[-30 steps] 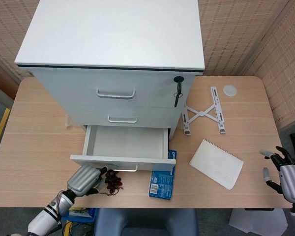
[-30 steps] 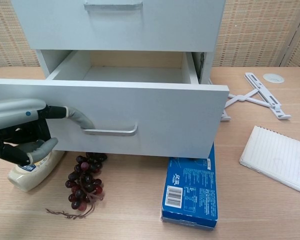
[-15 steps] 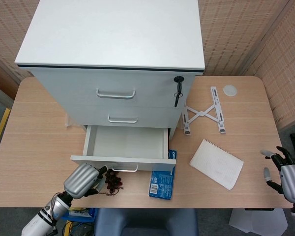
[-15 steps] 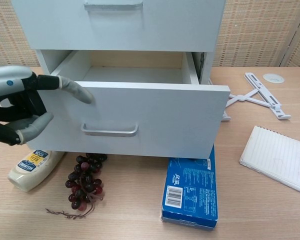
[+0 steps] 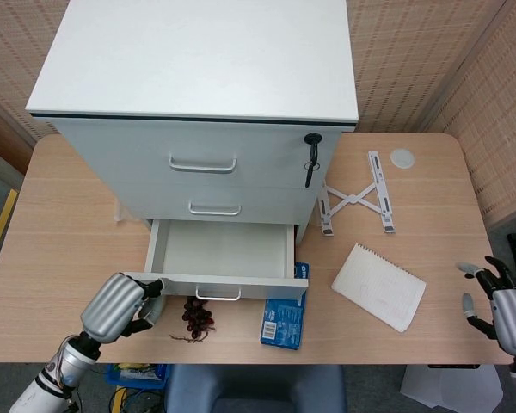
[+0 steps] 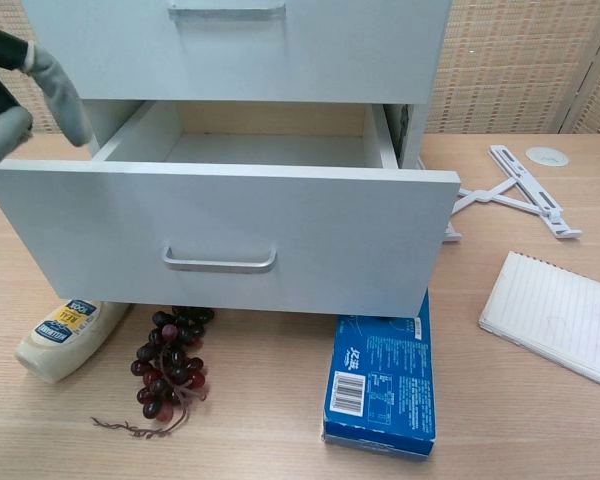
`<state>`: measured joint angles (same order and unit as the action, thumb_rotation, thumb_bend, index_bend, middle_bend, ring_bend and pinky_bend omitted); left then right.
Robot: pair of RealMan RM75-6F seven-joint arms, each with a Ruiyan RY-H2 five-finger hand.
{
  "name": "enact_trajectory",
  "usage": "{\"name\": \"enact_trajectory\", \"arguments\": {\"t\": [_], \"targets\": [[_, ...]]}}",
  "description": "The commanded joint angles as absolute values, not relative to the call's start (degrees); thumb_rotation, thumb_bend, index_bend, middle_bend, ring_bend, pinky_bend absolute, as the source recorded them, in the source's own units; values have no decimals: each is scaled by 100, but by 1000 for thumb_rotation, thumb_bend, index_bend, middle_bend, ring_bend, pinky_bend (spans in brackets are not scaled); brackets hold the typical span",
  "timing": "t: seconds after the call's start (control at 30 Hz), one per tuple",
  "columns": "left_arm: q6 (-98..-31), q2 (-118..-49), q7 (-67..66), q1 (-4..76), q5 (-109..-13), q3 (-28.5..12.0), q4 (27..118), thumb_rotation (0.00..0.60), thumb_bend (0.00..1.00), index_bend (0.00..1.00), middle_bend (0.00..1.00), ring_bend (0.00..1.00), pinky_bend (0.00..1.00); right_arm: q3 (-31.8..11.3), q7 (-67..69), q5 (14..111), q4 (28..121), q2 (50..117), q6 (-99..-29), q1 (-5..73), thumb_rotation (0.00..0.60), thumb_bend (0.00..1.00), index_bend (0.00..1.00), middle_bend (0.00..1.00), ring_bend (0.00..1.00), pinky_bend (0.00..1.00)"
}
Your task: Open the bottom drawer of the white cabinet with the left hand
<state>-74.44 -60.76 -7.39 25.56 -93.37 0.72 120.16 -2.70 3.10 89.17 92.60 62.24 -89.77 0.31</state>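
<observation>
The white cabinet (image 5: pixel 198 60) stands at the back of the table. Its bottom drawer (image 5: pixel 215 286) is pulled out and its inside is bare, as the chest view also shows (image 6: pixel 230 240). The drawer's metal handle (image 6: pixel 219 262) is free, with nothing touching it. My left hand (image 5: pixel 116 307) hovers at the drawer's front left corner, off the handle, holding nothing. The chest view catches only its fingers (image 6: pixel 58 85) at the upper left, loosely bent and apart. My right hand (image 5: pixel 499 301) hangs at the table's right edge with fingers spread and nothing in it.
Under the drawer front lie a bunch of dark grapes (image 6: pixel 170 370), a blue box (image 6: pixel 380 385) and a cream bottle (image 6: pixel 65 338). A notebook (image 5: pixel 378 286) and a folding white stand (image 5: pixel 354 198) lie to the right. A key (image 5: pixel 310 159) hangs from the cabinet's lock.
My left hand let go of the drawer handle and moved left and upward, away from the drawer front. The drawer stayed open; the right hand did not move.
</observation>
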Motion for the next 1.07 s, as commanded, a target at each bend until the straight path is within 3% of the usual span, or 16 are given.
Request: {"name": "enact_trajectory", "arguments": {"t": [0.03,0.17,0.37,0.53,0.7,0.83,1.07], "targets": [[-7624,-5937,-610,2439,-9130,-69,11928,600,645,543,841,872,995,-272,312,8926,9259,6228,-8977,36,600,465,259,364,283,382],[-7858,-5826,-486,2284,-8718,-270,11727,600,645,633,837,861,987,-276,301,8930,9263,6230,-8946,59,600,465,260,364,283,382],[-7980,-5932,-346,2099,-8087,-456,11147,600,645,629,774,772,918,-292,288,8936,9266,6227,-8845,136,600,465,260,364,283,382],[-8163,-6070,-582,1859,-7828,-427,10618,600,645,579,701,681,857,-308,279,8926,9283,6201,-8794,179,600,466,259,364,282,382],[-8456,-6297,-791,1531,-7764,-307,10142,600,636,494,615,568,694,-317,297,8889,9281,6187,-8722,218,600,465,260,364,283,382],[-8695,-6504,-865,1292,-7896,-186,9733,600,617,435,553,522,620,-307,353,8870,9258,6193,-8689,227,600,465,260,364,283,382],[-8991,-6665,-773,904,-8180,37,9553,600,588,410,539,510,576,-288,397,8874,9220,6208,-8733,199,600,465,260,364,283,382]]}}
